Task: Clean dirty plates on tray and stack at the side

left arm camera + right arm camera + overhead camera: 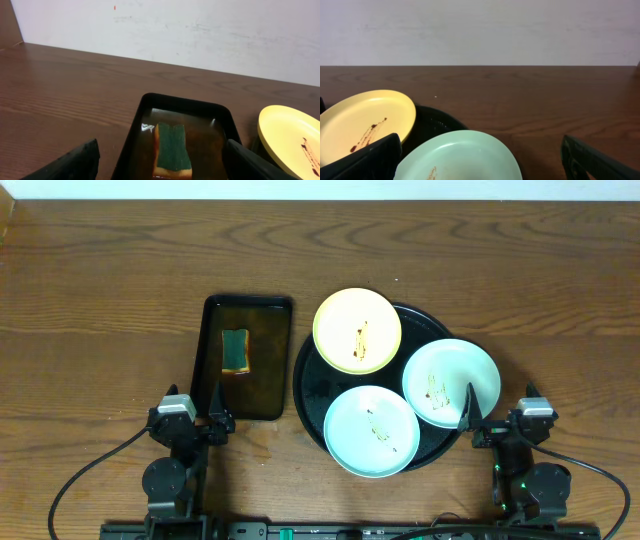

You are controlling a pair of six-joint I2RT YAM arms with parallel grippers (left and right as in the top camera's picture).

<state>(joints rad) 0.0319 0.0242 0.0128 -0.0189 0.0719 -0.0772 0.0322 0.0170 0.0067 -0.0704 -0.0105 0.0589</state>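
Left end effector (162,146) is hanging wide open, gripping nothing. Straight ahead of it and slightly below, the sponge (172,150) is lying green side up in the small rectangular tray (185,101), which is looking wet. Liquid or just gloss, cannot tell.

Right end effector (481,140) is also gaping fully, empty. Just below and ahead of it the near mint plate (460,152) is sitting, its rim poking past the edge of the round black tray (312,385) toward the end effector. Further ahead and to its left is the yellow plate (357,330); off to its left, at about its own depth, is the other mint plate (372,430). All three are resting on the black tray with brown smears in their centres. Nothing is stacked on the counter (100,300) yet.

Judging the step as fetching the sponge. The left should be going down centred on the sponge, closing across its narrow width, keeping clear of the tray walls, and lifting slowly since it may be dripping. The right is looking best placed for pinching that overhanging rim, steadying the plate rather than shoving it into its neighbours. Those are sitting close; touching or not, cannot tell.
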